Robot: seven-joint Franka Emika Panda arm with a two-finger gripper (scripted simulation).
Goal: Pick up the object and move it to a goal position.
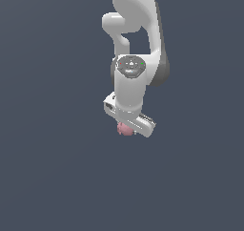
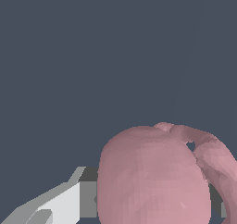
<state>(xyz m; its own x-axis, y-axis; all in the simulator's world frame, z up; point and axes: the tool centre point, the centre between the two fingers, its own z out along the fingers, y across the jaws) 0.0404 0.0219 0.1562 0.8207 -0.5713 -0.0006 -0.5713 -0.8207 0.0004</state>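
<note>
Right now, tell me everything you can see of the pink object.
The pink object is a smooth, matte, lumpy blob with a small nub and a curved lobe along one side. In the exterior view it peeks out beneath the white gripper, mostly hidden and narrower than it. A finger sits against its side; whether it is clamped isn't clear.

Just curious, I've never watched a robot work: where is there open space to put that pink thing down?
Nearly everywhere: the dark surface shows bare all round the arm. The only crowded spot is under the gripper, where the pink blob sits.
</note>
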